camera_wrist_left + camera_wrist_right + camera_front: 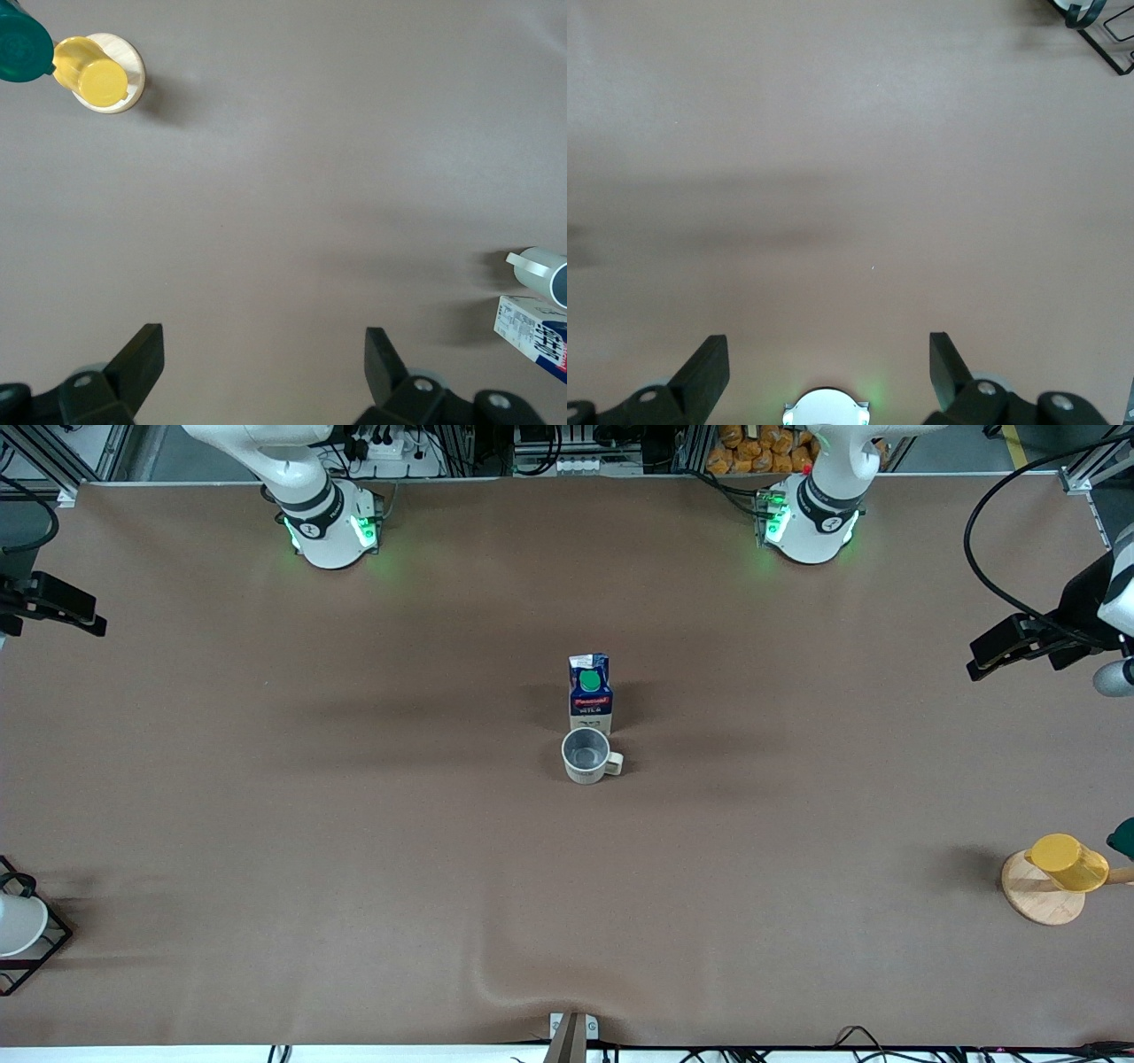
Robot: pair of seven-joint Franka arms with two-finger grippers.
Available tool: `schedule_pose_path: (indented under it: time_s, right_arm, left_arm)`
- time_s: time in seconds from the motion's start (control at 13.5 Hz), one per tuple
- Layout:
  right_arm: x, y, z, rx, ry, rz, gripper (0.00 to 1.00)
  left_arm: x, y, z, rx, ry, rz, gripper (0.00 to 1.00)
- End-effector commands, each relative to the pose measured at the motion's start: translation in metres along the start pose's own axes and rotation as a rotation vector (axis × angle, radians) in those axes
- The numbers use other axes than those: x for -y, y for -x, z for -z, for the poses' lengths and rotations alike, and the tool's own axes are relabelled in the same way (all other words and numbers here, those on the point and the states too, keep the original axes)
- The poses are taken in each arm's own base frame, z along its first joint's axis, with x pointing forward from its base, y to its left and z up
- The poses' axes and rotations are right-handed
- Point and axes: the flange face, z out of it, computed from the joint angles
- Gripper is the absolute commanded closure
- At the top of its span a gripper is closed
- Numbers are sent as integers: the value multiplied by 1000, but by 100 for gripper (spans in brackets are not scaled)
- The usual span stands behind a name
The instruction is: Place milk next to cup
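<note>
Milk (591, 694) stands touching cup (586, 755); both tools (257, 356) (828, 354) gape, holding nothing.

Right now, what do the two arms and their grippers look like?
Both arms are glossy white with black joint bands; the bases glow green. The left gripper and right gripper have black wedge-shaped fingers on black bodies. A black cable loops by the left arm.

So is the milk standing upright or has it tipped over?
Upright. In the front view the milk stands on its base, green cap and gable top uppermost, just farther from the camera than the cup. Neither end effector holds it.
</note>
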Motion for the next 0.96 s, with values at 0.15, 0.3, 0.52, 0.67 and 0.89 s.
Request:
schedule_pose_path:
  time_s: [0.15,0.3,0.52,0.67,0.89]
  right_arm:
    - [5,1,4,-3,16,5,0]
    - [6,0,2,1,10,7,0]
    - [8,-1,1,2,2,11,0]
    - [8,-1,0,5,1,11,0]
    - [9,-2,-1,8,2,12,0]
  left_arm:
    - [4,9,6,9,22,-47,0]
    - [-1,12,6,17,20,-56,0]
    - [-2,12,6,23,18,-58,0]
    - [-3,12,6,23,18,-59,0]
    - [-4,13,6,23,18,-61,0]
